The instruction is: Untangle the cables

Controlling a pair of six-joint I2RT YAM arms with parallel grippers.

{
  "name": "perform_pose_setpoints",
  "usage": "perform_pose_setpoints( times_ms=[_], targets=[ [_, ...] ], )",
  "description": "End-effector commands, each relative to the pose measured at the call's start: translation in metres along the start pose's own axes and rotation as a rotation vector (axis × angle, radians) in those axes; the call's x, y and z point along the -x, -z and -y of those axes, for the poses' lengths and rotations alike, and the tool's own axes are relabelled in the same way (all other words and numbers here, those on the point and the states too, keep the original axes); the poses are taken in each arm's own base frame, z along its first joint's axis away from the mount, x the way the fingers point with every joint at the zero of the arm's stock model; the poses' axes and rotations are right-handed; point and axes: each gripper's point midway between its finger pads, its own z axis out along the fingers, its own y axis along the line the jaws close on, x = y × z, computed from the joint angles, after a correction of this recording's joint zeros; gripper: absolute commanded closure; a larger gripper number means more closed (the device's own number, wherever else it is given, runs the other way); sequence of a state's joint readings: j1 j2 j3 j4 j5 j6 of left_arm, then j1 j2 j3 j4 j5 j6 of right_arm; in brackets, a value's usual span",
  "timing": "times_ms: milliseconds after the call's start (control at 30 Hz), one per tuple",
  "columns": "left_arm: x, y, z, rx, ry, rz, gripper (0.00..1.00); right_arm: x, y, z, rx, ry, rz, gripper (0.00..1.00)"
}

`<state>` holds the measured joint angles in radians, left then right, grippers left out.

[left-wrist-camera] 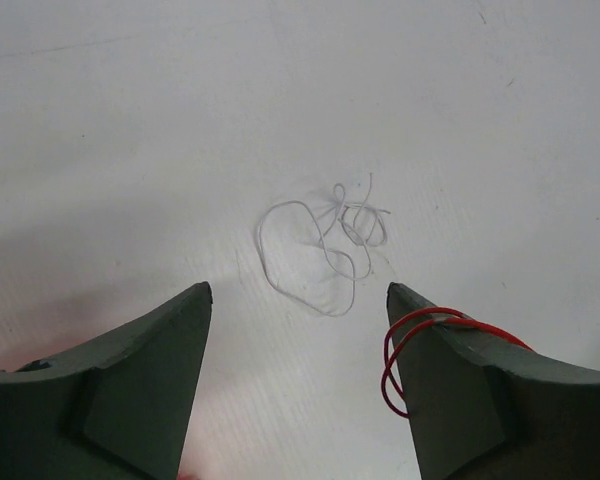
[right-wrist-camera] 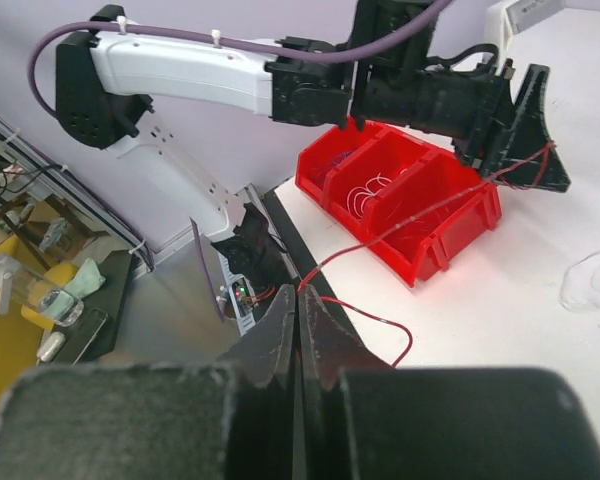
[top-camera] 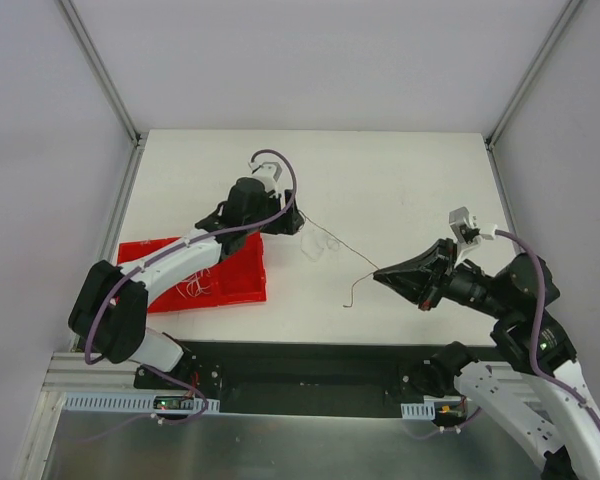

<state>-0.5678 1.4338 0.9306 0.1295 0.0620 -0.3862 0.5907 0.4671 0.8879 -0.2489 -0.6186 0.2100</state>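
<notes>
Currently your left pincer (left-wrist-camera: 300, 293) is gaping, white wire (left-wrist-camera: 320, 245) lying just ahead; your right pincer (right-wrist-camera: 298, 296) is pinching the red wire (right-wrist-camera: 380, 240).

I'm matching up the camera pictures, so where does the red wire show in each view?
Top external: red wire, thin dark line at centre, strung from left gripper to right gripper.
Left wrist: red loops at lower right, on one finger.
Right wrist: lower centre, pinched in the shut right gripper, running up right.
Shared landmark: whitish tangle, seen in all three.
</notes>
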Motion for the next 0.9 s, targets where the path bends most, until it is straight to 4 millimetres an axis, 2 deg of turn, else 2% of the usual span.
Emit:
perform_pose_setpoints(
  times_ms=[0, 33, 167, 200, 267, 367, 433, 567, 700, 867],
  targets=[
    [0.014, -0.016, -0.035, 0.126, 0.022, 0.027, 0.26, 0.041, 0.021, -0.044, 0.092, 0.093, 0.121, 1.00],
    [0.015, -0.020, -0.045, 0.134, 0.049, 0.022, 0.24, 0.048, 0.027, -0.047, 0.077, 0.119, 0.140, 1.00],
    [0.009, -0.026, -0.050, 0.072, 0.079, 0.015, 0.19, 0.074, 0.059, -0.046, -0.077, 0.239, 0.261, 1.00],
    [0.009, -0.027, -0.047, 0.033, 0.073, 0.022, 0.10, 0.079, 0.066, -0.043, -0.116, 0.257, 0.288, 1.00],
    [0.009, -0.027, -0.039, -0.035, 0.069, 0.018, 0.01, 0.084, 0.076, -0.037, -0.185, 0.282, 0.312, 1.00],
    [0.009, -0.024, -0.028, -0.110, 0.048, 0.022, 0.01, 0.081, 0.076, -0.031, -0.216, 0.284, 0.290, 1.00],
    [0.009, -0.024, -0.032, -0.093, 0.043, 0.025, 0.01, 0.084, 0.080, -0.036, -0.207, 0.302, 0.304, 1.00],
    [0.005, -0.024, -0.046, -0.066, 0.056, 0.018, 0.02, 0.103, 0.109, -0.047, -0.271, 0.379, 0.384, 1.00],
    [0.003, -0.022, -0.053, -0.074, 0.059, 0.018, 0.02, 0.110, 0.120, -0.055, -0.278, 0.400, 0.417, 1.00],
    [0.009, -0.012, -0.030, -0.207, 0.021, 0.046, 0.09, 0.108, 0.117, -0.049, -0.293, 0.378, 0.400, 1.00]
  ],
)
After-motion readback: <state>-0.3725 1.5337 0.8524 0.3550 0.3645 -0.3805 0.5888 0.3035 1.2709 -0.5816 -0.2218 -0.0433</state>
